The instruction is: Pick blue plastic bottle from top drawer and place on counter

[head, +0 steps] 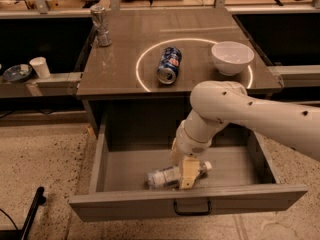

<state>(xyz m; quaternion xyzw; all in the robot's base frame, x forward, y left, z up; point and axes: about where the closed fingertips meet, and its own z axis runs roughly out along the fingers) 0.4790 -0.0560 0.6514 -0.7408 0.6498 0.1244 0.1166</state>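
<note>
The blue plastic bottle (162,176) lies on its side in the open top drawer (125,169), near the front panel, with its white cap pointing right. My gripper (188,172) reaches down into the drawer and straddles the bottle near its cap end. A tan finger (188,174) shows in front of the bottle, and the gripper is partly open. The bottle's cap end sits slightly higher than its base. The counter (120,59) with the white ring is above the drawer.
On the counter a dark blue soda can (169,64) lies inside the ring, a white bowl (232,57) stands at the right, and a crushed silver can (101,25) stands at the back left. A white cup (40,67) sits on the low left shelf. The drawer handle (192,207) faces front.
</note>
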